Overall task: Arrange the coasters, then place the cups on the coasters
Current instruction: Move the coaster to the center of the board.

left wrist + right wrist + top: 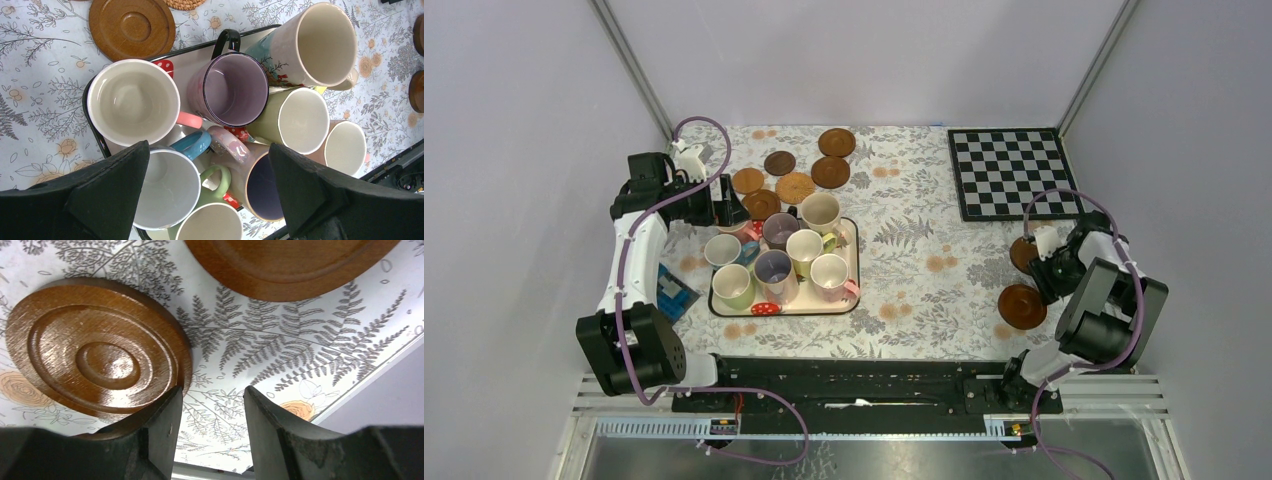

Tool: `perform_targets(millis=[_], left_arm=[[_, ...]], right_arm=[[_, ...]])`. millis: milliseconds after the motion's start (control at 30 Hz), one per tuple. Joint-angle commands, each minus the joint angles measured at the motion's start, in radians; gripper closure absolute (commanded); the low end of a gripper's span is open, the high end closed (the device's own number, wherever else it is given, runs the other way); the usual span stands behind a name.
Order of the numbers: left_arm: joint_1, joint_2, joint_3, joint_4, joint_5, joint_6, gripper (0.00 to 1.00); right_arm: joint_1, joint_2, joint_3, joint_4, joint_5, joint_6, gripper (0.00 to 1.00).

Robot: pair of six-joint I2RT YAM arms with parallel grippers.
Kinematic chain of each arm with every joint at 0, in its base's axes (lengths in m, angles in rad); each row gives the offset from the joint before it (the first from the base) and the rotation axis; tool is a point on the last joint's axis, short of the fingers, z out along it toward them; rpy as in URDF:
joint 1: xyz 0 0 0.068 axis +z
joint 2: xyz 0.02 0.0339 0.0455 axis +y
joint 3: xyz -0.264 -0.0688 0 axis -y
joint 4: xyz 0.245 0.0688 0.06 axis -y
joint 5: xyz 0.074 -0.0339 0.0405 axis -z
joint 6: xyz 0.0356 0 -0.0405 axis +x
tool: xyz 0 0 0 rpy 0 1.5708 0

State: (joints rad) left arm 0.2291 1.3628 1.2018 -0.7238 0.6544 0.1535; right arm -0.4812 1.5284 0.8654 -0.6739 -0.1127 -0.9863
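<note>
- The left gripper [207,146] hangs released, jaws wide, over the cups [132,100]. They stand packed rim to rim on the tray [848,236], so a descent here could catch a neighbouring handle and tip or drag a second cup.
- The right gripper [211,390] is half parted and grasps nothing. Floral cloth [280,355] shows between its fingers [160,435], and one finger sits just beside the rim of a dark coaster [100,350].
- Closing from here would likely pinch air or shove that coaster along the desk [914,250], whose edge is close.
- A second coaster [290,265] lies near; a sliding push could knock the two together.
- Six more coasters [795,187] sit clustered beyond the tray, some touching.
</note>
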Motion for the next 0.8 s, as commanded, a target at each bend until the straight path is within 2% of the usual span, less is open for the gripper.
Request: perform_targets(millis=[0,133,167,200,467,767], left_arm=[[-0.002,-0.027,0.004,0.042,0.013,0.018,0.01],[-0.002,-0.027,0.002,0.045,0.009,0.015,0.01],[-0.002,-0.028,0.002,0.047,0.008,0.014,0.01],[-0.003,-0.028,0.002,0.046,0.008,0.014,0.01],[-0.01,-0.023,-0.005,0.054,0.024,0.01,0.01],[-0.01,-0.021,-0.023,0.072,0.029,0.01,0.01]], right_arm=[[-0.018,0.038,0.063,-0.025,0.019,-0.035,0.44],[-0.018,0.025,0.083,-0.081,-0.039,-0.028,0.41],[-0.063,0.01,0.086,-0.099,-0.067,-0.028,0.39],[-0.022,-0.005,0.087,-0.118,-0.093,-0.028,0.36],[-0.019,-0.052,0.067,-0.192,-0.208,-0.022,0.14],[-0.016,-0.052,-0.01,-0.039,-0.155,0.05,0.14]])
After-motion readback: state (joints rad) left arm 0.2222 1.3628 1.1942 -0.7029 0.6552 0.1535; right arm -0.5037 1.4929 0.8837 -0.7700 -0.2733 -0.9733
